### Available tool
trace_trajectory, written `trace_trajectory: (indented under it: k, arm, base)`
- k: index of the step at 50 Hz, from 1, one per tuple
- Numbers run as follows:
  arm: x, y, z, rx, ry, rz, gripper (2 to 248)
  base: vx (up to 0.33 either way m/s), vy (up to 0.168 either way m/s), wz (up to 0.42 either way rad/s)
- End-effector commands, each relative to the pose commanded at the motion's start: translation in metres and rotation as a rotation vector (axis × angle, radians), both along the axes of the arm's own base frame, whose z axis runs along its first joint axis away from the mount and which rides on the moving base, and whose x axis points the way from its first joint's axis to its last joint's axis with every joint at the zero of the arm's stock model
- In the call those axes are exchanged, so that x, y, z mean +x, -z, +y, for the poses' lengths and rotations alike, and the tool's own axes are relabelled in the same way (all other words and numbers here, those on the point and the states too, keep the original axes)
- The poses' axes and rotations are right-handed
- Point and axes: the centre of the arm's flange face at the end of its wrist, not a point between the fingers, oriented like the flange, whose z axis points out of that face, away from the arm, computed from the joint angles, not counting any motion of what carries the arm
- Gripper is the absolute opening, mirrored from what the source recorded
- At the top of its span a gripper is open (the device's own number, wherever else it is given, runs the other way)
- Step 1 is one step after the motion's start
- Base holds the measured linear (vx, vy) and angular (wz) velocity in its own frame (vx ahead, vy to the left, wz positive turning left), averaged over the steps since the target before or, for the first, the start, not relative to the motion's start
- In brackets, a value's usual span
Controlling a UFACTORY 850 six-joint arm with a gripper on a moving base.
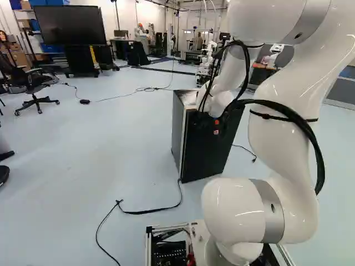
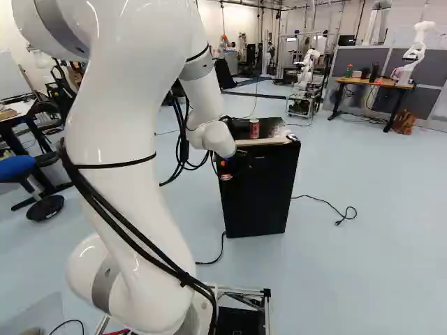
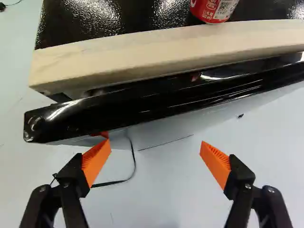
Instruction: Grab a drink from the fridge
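Wrist view crops my red can (image 3: 213,8) to its lower end, and my arm (image 1: 288,83) hides some of the fridge (image 1: 205,158) top in the left base view. Can's upright on the fridge, white print. My claw (image 1: 216,127) is by the fridge front, fingers wide apart, pale strip (image 3: 142,54) on the fridge's edge beyond them, cable (image 2: 318,201) beside the fridge

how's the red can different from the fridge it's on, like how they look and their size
The red can is small and round, while the fridge is much bigger and boxy. The can is red with white markings; the fridge is mostly black, with a pale strip along its top front edge. The can stands on the fridge, and the fridge on the floor. Both are upright.
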Motion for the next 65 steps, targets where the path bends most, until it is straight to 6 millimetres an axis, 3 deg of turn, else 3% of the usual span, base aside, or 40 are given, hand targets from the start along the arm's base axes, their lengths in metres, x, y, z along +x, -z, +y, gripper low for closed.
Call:
trace_trajectory:
  k: [43, 65]
  arm:
    - [0.004, -0.001, 0.000, -0.003, -0.002, -0.024, 247]
    - [-0.018, -0.002, 0.002, -0.001, 0.004, -0.013, 247]
  base:
    - [0.000, 0.000, 0.000]
    - [0.000, 0.000, 0.000]
